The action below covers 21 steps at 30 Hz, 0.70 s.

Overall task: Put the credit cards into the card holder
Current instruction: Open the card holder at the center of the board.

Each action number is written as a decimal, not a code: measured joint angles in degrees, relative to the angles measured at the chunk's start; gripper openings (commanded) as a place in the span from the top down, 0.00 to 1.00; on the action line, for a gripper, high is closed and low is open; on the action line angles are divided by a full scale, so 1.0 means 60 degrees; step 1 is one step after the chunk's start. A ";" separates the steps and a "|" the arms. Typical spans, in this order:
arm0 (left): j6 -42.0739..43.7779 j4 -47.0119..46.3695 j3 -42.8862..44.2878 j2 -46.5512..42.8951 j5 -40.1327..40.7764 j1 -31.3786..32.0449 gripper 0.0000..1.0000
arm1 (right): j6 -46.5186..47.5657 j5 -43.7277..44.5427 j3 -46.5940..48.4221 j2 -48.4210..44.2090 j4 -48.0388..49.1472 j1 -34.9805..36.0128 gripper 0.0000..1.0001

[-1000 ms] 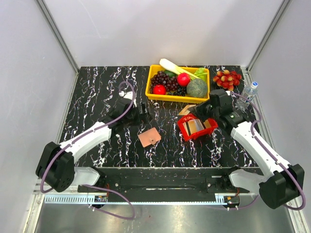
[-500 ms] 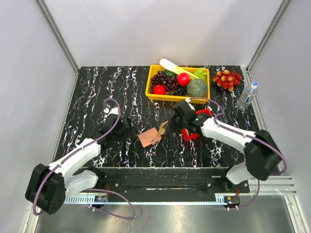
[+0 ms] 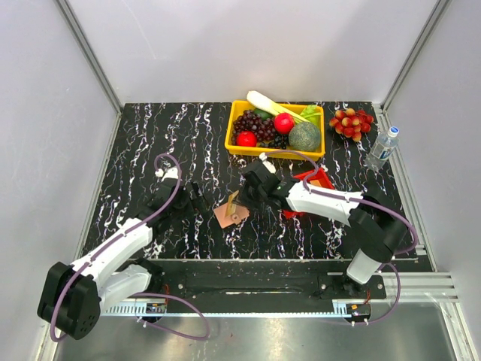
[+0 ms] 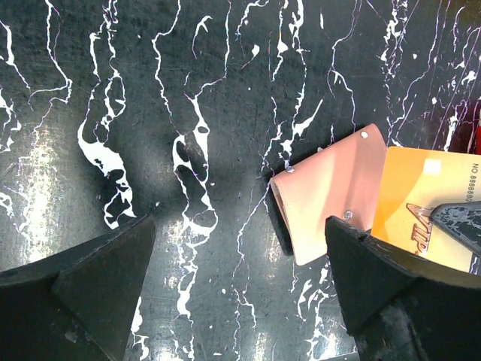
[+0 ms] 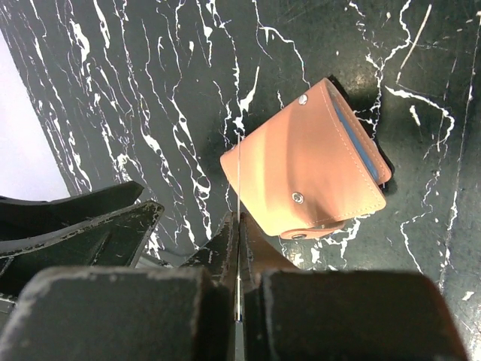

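Note:
The salmon-pink card holder (image 3: 231,215) (image 4: 331,192) (image 5: 307,170) lies folded on the black marble table, with a strip of blue lining showing at its far edge. My right gripper (image 3: 240,199) (image 5: 240,239) is shut on a gold credit card (image 3: 234,203) (image 4: 427,201). The card hangs just above the holder and shows edge-on as a thin line (image 5: 239,180) in the right wrist view. My left gripper (image 3: 197,200) (image 4: 237,301) stands open over bare table just left of the holder, with nothing between its fingers.
A red tray (image 3: 316,178) sits behind the right arm, partly hidden by it. A yellow basket (image 3: 270,153) of fruit and vegetables stands at the back. Red grapes (image 3: 351,122) and a water bottle (image 3: 383,147) are at the back right.
My right gripper has carried the card left from the red tray to the card holder. My left gripper has drawn slightly nearer and stayed open.

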<state>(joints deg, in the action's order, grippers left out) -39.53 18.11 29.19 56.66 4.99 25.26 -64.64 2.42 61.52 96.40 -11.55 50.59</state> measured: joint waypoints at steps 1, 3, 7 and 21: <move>0.0000 -0.0004 0.0000 -0.0004 -0.0004 -0.0011 0.01 | 0.0029 0.0040 0.0022 0.0000 0.0033 0.0000 1.00; 0.0000 -0.0018 0.0000 -0.0007 -0.0015 -0.0018 0.01 | 0.0076 0.0087 0.0073 0.0018 0.0004 0.0000 1.00; 0.0011 -0.0080 0.0000 -0.0007 -0.0120 -0.0018 0.01 | 0.0164 0.0022 0.0248 0.0310 -0.0036 0.0011 1.00; 0.1133 -0.0361 0.0117 0.0484 -0.0732 0.0284 0.01 | 0.0525 0.0025 -0.1854 -0.1078 -0.0270 0.0069 1.00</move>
<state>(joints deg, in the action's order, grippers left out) -32.73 15.94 29.89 59.57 0.60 26.96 -61.49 2.57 50.39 89.93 -13.17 51.00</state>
